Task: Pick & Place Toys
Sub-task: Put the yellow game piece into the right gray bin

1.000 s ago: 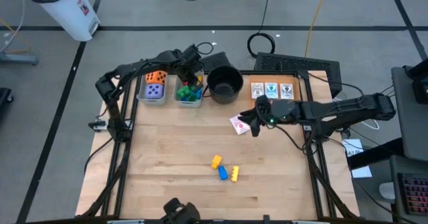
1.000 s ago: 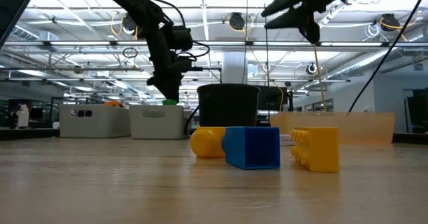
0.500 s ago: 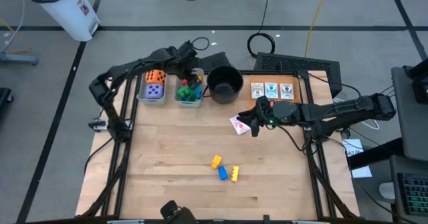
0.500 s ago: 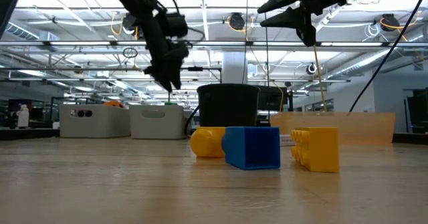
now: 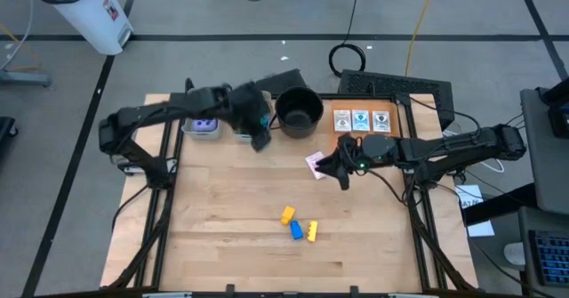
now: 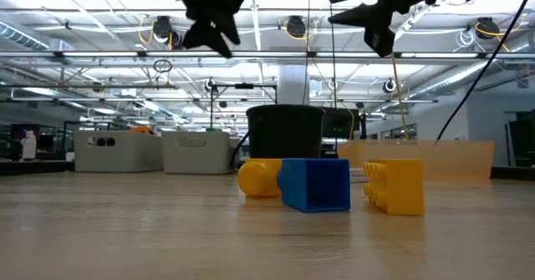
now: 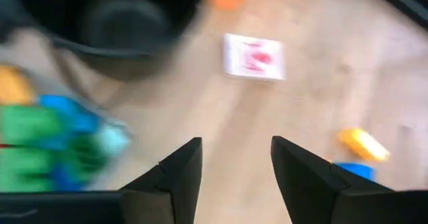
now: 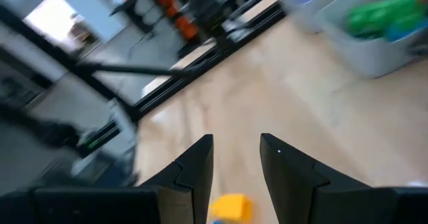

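left tool (image 7: 231, 167) parted, empty, above grey plastic bin (image 5: 242, 127); loose yellow and blue blocks (image 5: 298, 224) ahead on wooden desk (image 5: 222, 209). right tool (image 8: 234, 160) slightly parted, empty, over pink picture card (image 5: 315, 164), held high above the desk.

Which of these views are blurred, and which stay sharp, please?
Left wrist view: smeared, black pot and picture card soft. Right wrist view: streaked, yellow block vague. Low view: blue block crisp, left gripper hazy. High view: sharp except that arm.
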Motion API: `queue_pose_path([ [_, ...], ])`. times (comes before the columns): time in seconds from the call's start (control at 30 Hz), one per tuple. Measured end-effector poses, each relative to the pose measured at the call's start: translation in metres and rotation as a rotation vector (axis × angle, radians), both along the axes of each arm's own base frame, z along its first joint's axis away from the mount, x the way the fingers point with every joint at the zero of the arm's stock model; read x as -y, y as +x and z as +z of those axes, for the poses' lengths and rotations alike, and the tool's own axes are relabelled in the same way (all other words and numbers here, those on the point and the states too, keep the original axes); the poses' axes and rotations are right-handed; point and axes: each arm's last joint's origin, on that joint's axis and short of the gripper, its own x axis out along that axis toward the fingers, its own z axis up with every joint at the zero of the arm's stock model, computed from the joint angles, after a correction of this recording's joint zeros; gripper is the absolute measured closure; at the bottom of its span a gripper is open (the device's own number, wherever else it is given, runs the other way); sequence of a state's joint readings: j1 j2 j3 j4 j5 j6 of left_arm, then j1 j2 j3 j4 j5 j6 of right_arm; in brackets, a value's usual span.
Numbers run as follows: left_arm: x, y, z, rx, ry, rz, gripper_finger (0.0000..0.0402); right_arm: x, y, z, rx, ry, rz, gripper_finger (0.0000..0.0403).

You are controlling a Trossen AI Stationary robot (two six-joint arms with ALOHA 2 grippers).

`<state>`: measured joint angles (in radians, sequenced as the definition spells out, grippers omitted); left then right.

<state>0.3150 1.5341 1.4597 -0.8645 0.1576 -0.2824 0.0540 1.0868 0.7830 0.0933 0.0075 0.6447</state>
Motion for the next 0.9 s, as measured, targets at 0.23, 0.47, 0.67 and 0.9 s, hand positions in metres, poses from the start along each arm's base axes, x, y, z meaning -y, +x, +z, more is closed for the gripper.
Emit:
queue_pose_path([
  [0.23,0.097,0.021,-0.003,0.006,-0.025,0.007,0.0232,-0.022,-0.003,-0.001,-0.018,0.034,0.215,0.0287],
  [0.47,0.183,0.029,0.000,0.195,-0.018,0.046,0.0238,-0.055,-0.012,-0.007,-0.067,-0.067,0.334,0.0287],
  [0.67,0.231,0.033,-0.008,0.307,-0.039,0.115,0.0237,-0.068,-0.020,-0.028,-0.060,-0.079,0.404,0.0287],
  [0.9,0.259,0.051,-0.034,0.324,-0.139,0.120,0.0245,-0.073,-0.039,-0.077,-0.118,0.127,0.376,0.0273],
])
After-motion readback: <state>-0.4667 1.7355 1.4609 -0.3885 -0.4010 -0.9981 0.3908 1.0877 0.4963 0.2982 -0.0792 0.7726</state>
